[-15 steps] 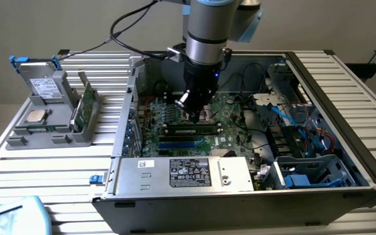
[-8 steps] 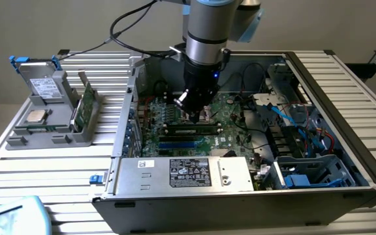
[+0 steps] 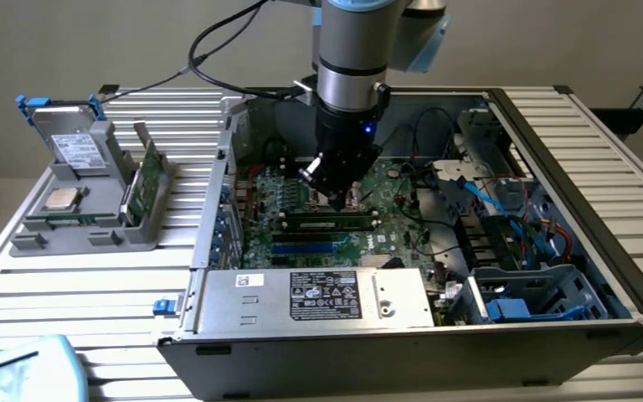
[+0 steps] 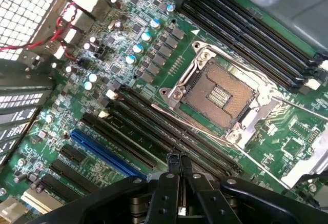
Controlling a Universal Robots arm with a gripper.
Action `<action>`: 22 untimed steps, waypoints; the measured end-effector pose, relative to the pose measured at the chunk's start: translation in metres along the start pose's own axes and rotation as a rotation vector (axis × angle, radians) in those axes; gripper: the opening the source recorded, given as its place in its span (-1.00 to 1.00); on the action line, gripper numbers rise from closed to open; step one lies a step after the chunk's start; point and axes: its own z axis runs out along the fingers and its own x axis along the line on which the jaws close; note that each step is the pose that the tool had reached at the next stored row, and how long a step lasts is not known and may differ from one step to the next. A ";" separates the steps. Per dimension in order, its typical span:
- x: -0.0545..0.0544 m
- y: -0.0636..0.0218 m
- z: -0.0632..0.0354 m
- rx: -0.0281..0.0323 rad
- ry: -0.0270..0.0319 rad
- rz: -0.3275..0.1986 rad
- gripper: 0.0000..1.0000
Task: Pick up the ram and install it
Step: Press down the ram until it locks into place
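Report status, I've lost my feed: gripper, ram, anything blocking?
Gripper shut, low over the memory slots. Ram lying in a slot under it. Nothing seen blocking.

Silver-grey arm (image 3: 350, 42), black cables, black fingers (image 4: 172, 170), blue light

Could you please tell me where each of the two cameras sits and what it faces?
Exterior view: off the arm, above and in front of the open grey computer case, looking down into it; the grey robot arm and black gripper reach down over the green motherboard.
Wrist view: on the wrist, looking close onto the motherboard; the gripper, its fingers pressed together, sits over the long black memory slots.
Shared: gripper, motherboard and silver square processor socket.
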 end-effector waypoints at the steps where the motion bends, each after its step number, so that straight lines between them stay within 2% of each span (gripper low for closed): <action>1: 0.000 0.0000 0.0000 0.0003 -0.0008 0.014 -0.79; 7: 0.000 0.0000 0.0002 0.0014 -0.0048 0.101 -0.79; 16: 0.000 0.0000 0.0005 0.0059 -0.0026 0.223 -0.79; 22: 0.001 -0.0009 0.0006 0.0061 -0.0009 0.269 -0.79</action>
